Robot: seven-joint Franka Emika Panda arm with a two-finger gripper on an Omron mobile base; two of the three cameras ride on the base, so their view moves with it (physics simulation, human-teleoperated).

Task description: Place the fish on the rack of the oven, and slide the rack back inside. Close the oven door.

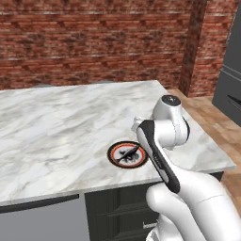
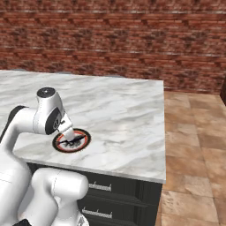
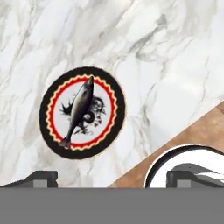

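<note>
Kitchen scene, brick wall [image 1: 94, 42] behind marble counter [image 1: 56, 122]. Round plate [image 3: 57, 133] with black rim and red ring sits near front edge of counter, toward its right end. 1 small dark fish [image 3: 78, 109] lies diagonally across plate, touching it. White robot arm [image 1: 164, 136] rises in front of counter, hand held above plate. Gripper [image 3: 111, 177] spread wide, holding nothing; 2 dark fingertips [image 3: 41, 177] well apart, clear of fish. Dark drawers [image 2: 110, 194] under counter. Tiled floor [image 2: 194, 145] at right.

plate [image 1: 123, 160]: right edge behind arm | fridge [image 1: 230, 84]: cut off by edge
</note>
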